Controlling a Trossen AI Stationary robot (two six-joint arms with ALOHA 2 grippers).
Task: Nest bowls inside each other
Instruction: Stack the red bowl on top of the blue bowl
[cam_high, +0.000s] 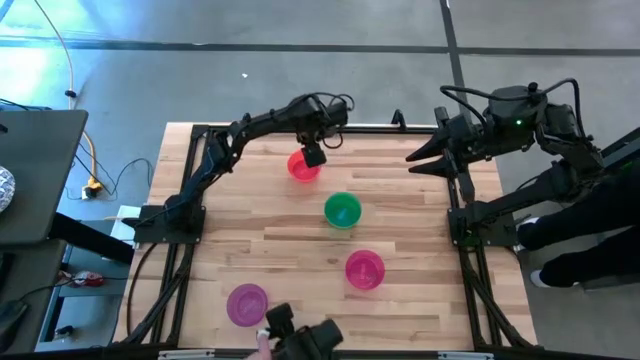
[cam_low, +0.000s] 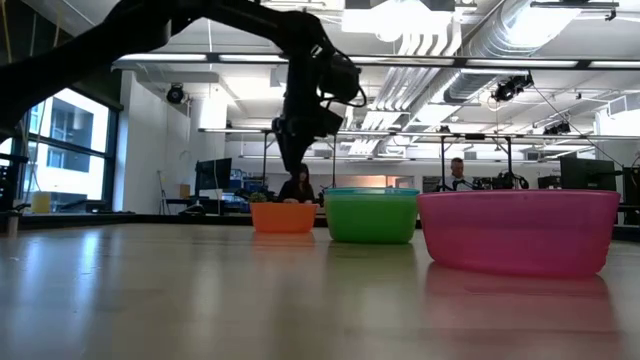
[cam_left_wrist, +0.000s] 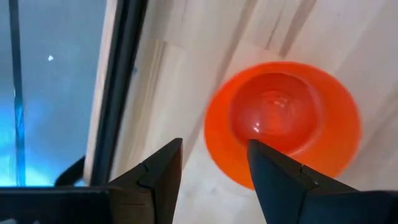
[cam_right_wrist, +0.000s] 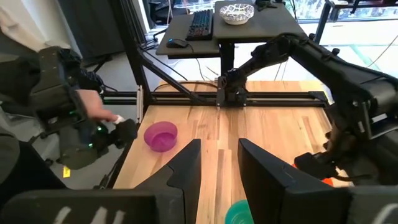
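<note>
The red bowl stands upright on its base near the table's far edge, also seen as the red bowl and the red bowl. My left gripper hovers open just above it, and in its wrist view my left gripper stands over the bowl's rim without touching. The green bowl sits mid-table with a teal bowl nested inside. The magenta-pink bowl and the purple bowl stand nearer. No yellow bowl is in view. My right gripper waits open by the far right edge.
A person's hand with a dark device reaches in at the near edge, close to the purple bowl. Black frame rails run along the table's sides. Bare wood lies on the right half.
</note>
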